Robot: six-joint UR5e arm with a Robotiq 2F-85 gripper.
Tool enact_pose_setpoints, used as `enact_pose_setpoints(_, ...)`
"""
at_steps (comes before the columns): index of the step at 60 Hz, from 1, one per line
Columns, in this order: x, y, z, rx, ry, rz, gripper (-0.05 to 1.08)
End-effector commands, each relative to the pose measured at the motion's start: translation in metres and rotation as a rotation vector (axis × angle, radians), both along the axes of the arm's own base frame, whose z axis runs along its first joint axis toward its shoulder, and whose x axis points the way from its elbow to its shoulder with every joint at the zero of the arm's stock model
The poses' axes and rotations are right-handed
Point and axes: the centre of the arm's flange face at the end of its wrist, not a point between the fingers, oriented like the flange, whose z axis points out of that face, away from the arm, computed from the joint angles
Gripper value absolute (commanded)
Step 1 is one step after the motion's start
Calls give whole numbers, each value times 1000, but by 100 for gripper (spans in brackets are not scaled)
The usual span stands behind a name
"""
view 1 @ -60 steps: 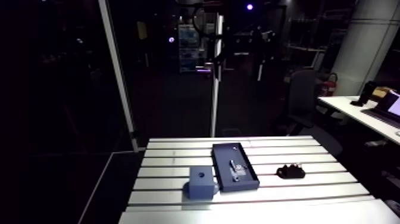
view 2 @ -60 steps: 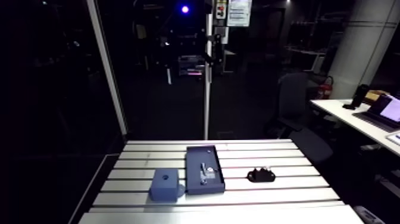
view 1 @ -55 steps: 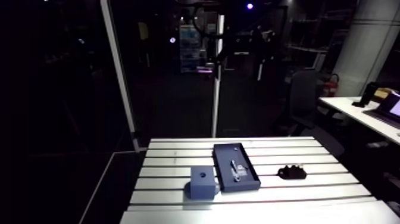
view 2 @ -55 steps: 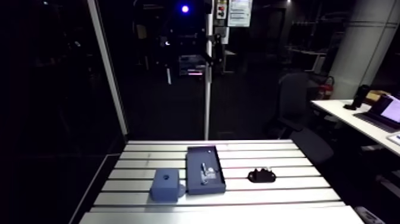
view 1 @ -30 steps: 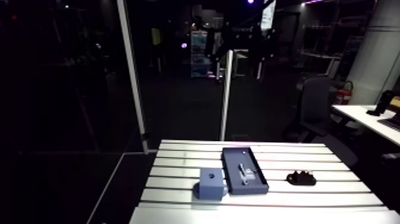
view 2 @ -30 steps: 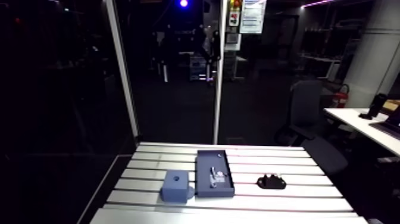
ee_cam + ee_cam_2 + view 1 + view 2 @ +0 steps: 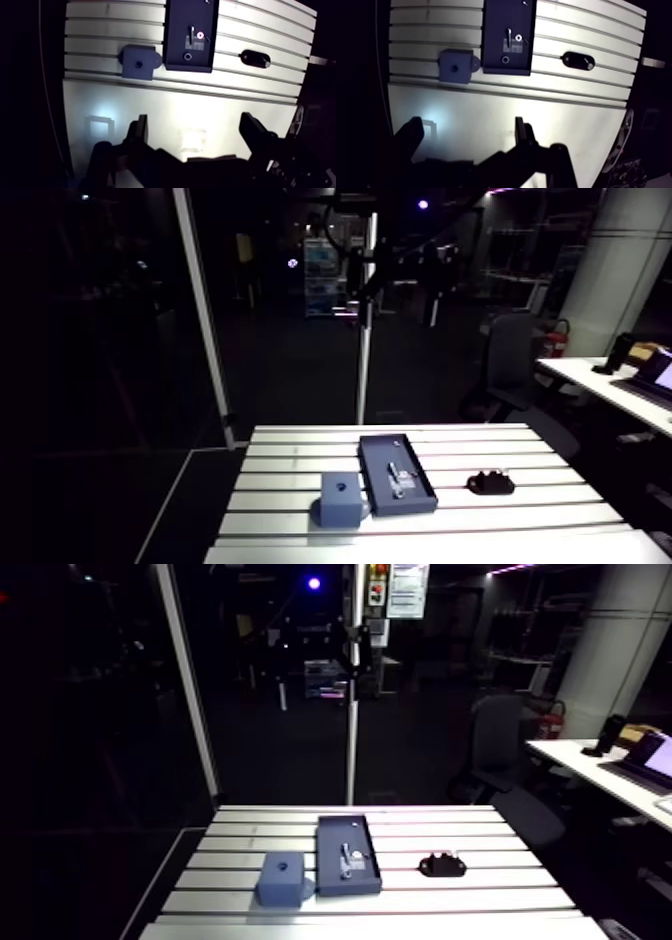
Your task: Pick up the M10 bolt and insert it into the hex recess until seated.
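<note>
A slim metal bolt (image 7: pixel 190 33) lies in a dark flat tray (image 7: pixel 175 45) on the slotted table (image 7: pixel 100 45), beside a small ring-shaped part (image 7: pixel 200 35) and a round nut-like part (image 7: pixel 187 56). Next to the tray stands a blue block (image 7: pixel 138 62) with a small dark recess in its top. In the arm view the block (image 7: pixel 340 495) sits left of the tray (image 7: pixel 397 473). My gripper (image 7: pixel 196 132) hangs high above the table's smooth near strip, well short of the tray. It is open, its fingers (image 7: pixel 141 132) wide apart with nothing between them.
A black oval piece (image 7: pixel 255 58) lies on the slats on the far side of the tray from the block; the arm view shows this black piece (image 7: pixel 490 482) to the tray's right. A white post (image 7: pixel 362 338) rises behind the table's far edge.
The arm view has swung and shifted, so the camera moved. The block, tray and black piece keep their places on the table.
</note>
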Motion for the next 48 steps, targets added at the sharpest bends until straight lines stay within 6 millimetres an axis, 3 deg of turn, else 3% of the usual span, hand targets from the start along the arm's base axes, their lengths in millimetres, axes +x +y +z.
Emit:
enact_pose_setpoints(1,-12,65,-15,9,28,-8,1)
enact_pose_setpoints(11,-18,98,-24,19,65,-9,1)
enact_pose_setpoints(13,-19,114,-33,21,66,-1,1)
enact_pose_setpoints(26,-27,166,-66,33,91,14,1)
enact_pose_setpoints(33,-28,176,-73,39,96,23,1)
enact_pose_setpoints(38,-30,192,-88,37,87,20,1)
enact_pose_setpoints(48,-34,198,-114,29,70,56,1)
